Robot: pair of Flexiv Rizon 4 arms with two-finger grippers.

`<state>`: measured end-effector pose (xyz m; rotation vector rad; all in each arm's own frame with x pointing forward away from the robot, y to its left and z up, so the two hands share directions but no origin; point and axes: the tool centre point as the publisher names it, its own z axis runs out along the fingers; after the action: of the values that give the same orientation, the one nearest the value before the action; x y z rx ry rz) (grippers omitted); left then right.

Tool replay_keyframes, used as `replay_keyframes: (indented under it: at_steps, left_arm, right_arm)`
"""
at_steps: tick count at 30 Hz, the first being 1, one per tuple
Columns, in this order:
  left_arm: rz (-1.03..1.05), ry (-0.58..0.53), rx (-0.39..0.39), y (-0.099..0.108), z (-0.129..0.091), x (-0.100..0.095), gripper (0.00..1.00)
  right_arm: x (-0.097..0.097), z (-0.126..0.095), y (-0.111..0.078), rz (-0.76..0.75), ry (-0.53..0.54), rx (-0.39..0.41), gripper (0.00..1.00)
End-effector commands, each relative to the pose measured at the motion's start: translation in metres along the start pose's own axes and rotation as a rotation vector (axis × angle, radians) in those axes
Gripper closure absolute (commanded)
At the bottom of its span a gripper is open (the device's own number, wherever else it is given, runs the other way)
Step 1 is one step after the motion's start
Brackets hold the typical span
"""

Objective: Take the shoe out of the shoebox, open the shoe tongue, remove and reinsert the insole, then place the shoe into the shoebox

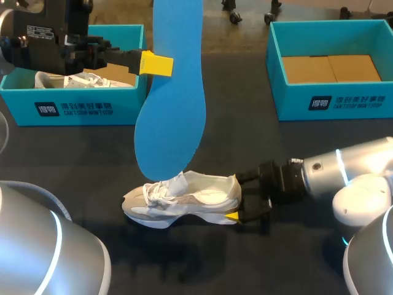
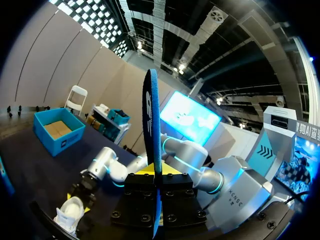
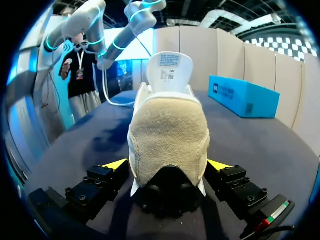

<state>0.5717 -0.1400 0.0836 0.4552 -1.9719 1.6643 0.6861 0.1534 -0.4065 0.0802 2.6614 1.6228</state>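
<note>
The white and grey mesh sneaker (image 1: 181, 203) stands on its sole in the lower middle of the head view, toe towards the left of the frame and heel towards the right, with its tongue pulled up. My right gripper (image 1: 236, 208) comes in from the right edge and is clamped on the heel. In the right wrist view, one yellow fingertip (image 3: 116, 164) presses against each side of the beige heel panel, with the fingers set fairly wide apart.

The blue foam insole (image 1: 172, 104) stands upright in the upper middle of the frame, above the sneaker. Its lower end overlaps the tongue in the picture, and I cannot tell whether the two touch. My left gripper (image 1: 157, 64) reaches in from the upper left and pinches the insole's edge. In the left wrist view the insole runs edge-on straight out between the two closed fingers.

The sneaker and the shoeboxes sit on the dark table (image 1: 73, 160). A teal cardboard shoebox (image 1: 80, 107) at the upper left holds a second pale sneaker (image 1: 73, 80). A second teal shoebox (image 1: 331, 101) at the upper right holds brown cardboard panels (image 1: 331, 67).
</note>
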Motion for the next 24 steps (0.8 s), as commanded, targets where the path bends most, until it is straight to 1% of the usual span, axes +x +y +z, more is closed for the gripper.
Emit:
replay_keyframes:
  at_steps: [1, 4, 7, 15, 19, 22, 24]
  left_arm:
    - [0.000, 0.000, 0.000, 0.000, 0.001, 0.000, 1.00]
    - [0.000, 0.000, 0.000, 0.000, 0.001, 0.000, 1.00]
    - [0.000, 0.000, 0.000, 0.000, 0.001, 0.000, 1.00]
    - [0.000, 0.000, 0.000, 0.000, 0.001, 0.000, 1.00]
    - [0.000, 0.000, 0.000, 0.000, 0.001, 0.000, 1.00]
    - [0.000, 0.000, 0.000, 0.000, 0.001, 0.000, 1.00]
    - [0.000, 0.000, 0.000, 0.000, 0.001, 0.000, 1.00]
  right_arm:
    - [0.000, -0.013, 0.011, 0.007, 0.011, 0.137, 0.00]
    - [0.002, -0.018, 0.017, 0.038, 0.009, 0.218, 0.00]
    - [0.003, -0.023, 0.022, 0.052, 0.005, 0.281, 0.00]
    - [0.004, -0.033, 0.035, 0.123, 0.015, 0.519, 0.00]
    - [0.005, -0.037, 0.040, 0.140, 0.021, 0.621, 0.00]
    - [0.005, -0.037, 0.044, 0.142, 0.009, 0.696, 0.00]
    - [0.005, -0.037, 0.048, 0.146, -0.020, 0.768, 0.00]
